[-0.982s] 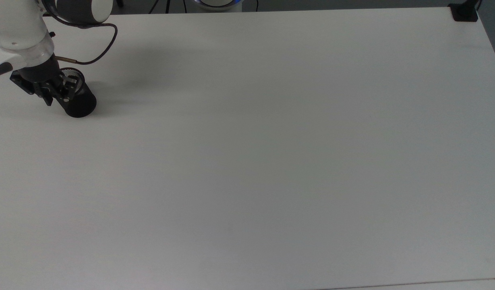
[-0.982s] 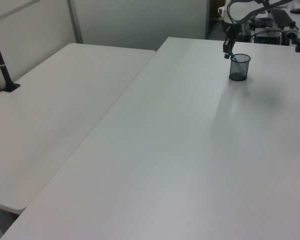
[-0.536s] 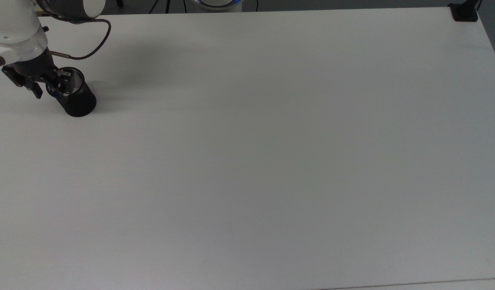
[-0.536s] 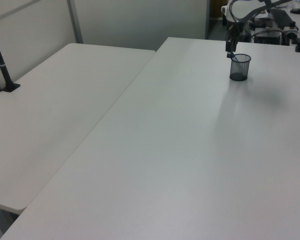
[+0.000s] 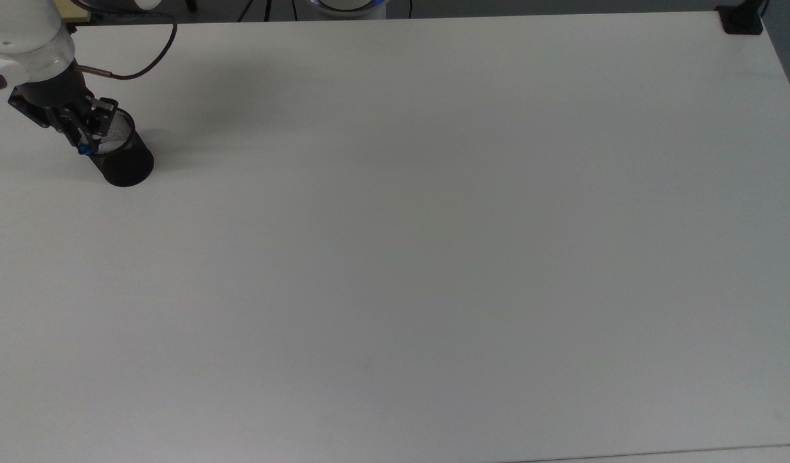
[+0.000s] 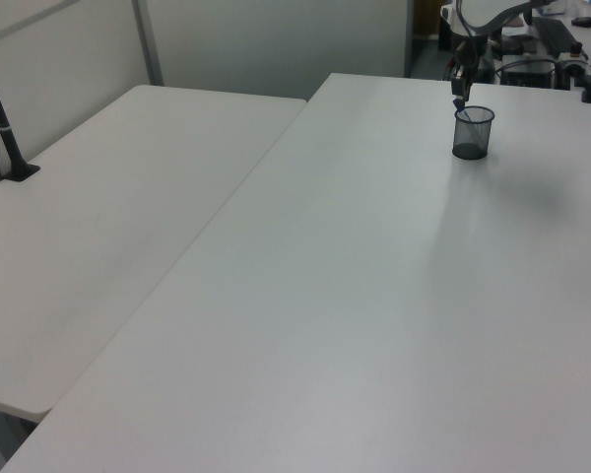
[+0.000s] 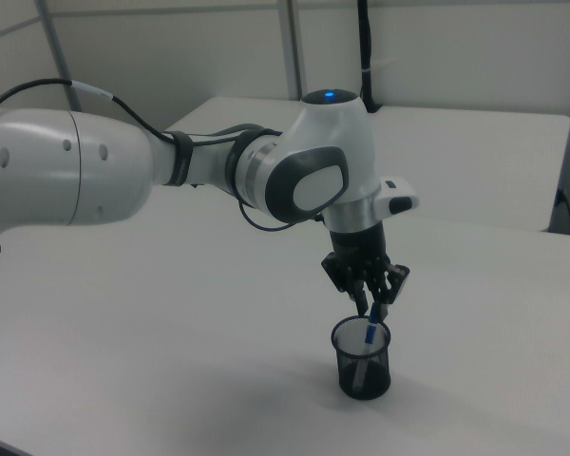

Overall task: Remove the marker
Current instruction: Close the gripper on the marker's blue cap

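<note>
In the top view, the black two-finger gripper (image 5: pixel 86 138) hangs over the rim of the black mesh cup (image 5: pixel 121 159) near the white table's (image 5: pixel 433 244) left edge, a blue marker tip (image 5: pixel 82 150) just below its fingertips. In the left view, the gripper (image 6: pixel 460 94) sits directly above the cup (image 6: pixel 473 133). In the right view, the fingers (image 7: pixel 360 298) are part open around the top of the slim white-barrelled, blue-capped marker (image 7: pixel 369 334), whose lower barrel stands inside the cup (image 7: pixel 362 359).

The cup (image 7: pixel 362 359) is black wire mesh on a smooth matt white table (image 7: pixel 171 370); above the cup, the arm (image 7: pixel 304 180) shows glossy white plastic shells.
</note>
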